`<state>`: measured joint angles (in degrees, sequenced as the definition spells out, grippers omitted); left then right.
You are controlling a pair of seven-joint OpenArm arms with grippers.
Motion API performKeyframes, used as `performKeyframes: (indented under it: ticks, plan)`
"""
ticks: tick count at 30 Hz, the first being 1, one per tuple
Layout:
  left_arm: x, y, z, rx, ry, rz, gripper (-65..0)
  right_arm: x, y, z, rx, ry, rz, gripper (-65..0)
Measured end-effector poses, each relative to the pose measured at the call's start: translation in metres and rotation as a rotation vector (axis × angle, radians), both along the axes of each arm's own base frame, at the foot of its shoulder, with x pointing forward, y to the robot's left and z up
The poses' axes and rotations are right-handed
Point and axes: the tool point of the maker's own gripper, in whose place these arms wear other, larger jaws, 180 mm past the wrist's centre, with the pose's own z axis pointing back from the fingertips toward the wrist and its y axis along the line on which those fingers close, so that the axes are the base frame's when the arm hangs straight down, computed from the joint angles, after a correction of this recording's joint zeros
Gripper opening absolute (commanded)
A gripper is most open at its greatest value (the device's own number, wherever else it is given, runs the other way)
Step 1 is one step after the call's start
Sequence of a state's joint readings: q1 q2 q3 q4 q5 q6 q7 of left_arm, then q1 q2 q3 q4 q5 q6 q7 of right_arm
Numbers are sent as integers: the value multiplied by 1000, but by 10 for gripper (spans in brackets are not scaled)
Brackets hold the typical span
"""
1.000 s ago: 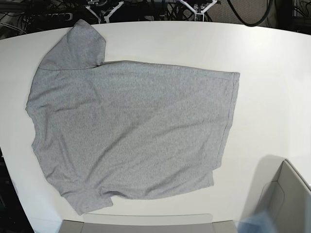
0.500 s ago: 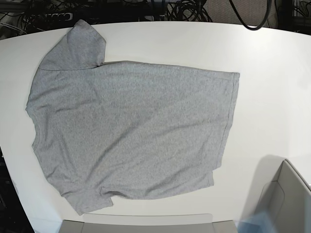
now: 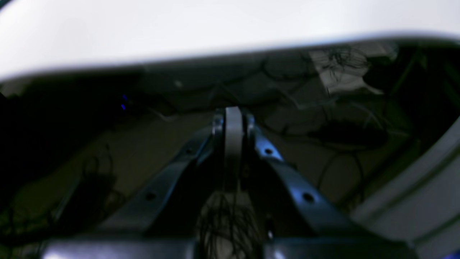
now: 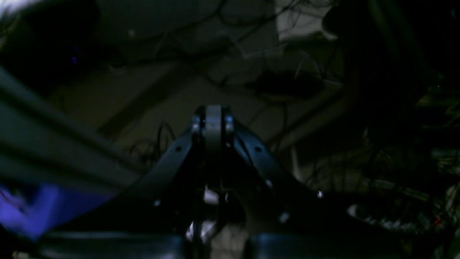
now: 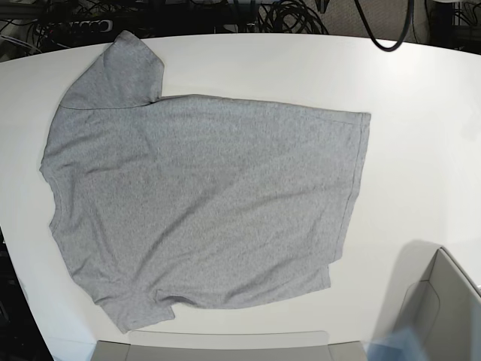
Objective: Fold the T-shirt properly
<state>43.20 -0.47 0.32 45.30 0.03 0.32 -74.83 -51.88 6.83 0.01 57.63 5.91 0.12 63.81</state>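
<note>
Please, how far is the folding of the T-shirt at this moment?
Done: the T-shirt lies spread flat on the white table, plain side up, with no fold yet. In hand: nothing; the left gripper and right gripper are both shut, empty, off the table over the cables. Left: all folds, sleeves and body.

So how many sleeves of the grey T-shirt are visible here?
2: on the heather-grey cotton T-shirt, one sleeve at the far left, another sleeve at the near left, partly tucked.

The T-shirt (image 5: 203,203) is matt, heathered grey knit cloth with stitched hems. The table (image 5: 421,113) is smooth, white and faintly satin. The left gripper (image 3: 233,124) fingers are dark, glossy metal.
</note>
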Motion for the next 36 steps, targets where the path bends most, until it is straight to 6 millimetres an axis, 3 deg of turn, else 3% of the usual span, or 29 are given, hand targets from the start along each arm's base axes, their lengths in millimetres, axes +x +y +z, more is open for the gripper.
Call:
performKeyframes:
  ticks: [6, 10, 15, 17, 25, 33, 36]
  plan:
    - [22, 4, 56, 16, -171, -5, -646, 8, 11, 50, 56, -57, -10, -647]
    - [23, 5, 88, 25, -236, -12, -646, 28, -13, 77, 99, -62, -66, -647]
    - [52, 8, 110, 29, -272, 3, -605, 43, -22, 105, 198, 1, -92, -642]
    - [62, 10, 119, 29, -291, 4, -596, 46, -24, 114, 222, 16, -68, -611]
    - [70, 12, 121, 27, -249, 17, -594, 49, -58, 109, 332, 58, -242, -348]
    - [71, 13, 118, 27, -239, 17, -593, 57, -110, 101, 375, 86, -384, -338]
    - [72, 15, 104, 23, -161, 29, -593, 58, -127, 87, 401, 147, -422, -338]
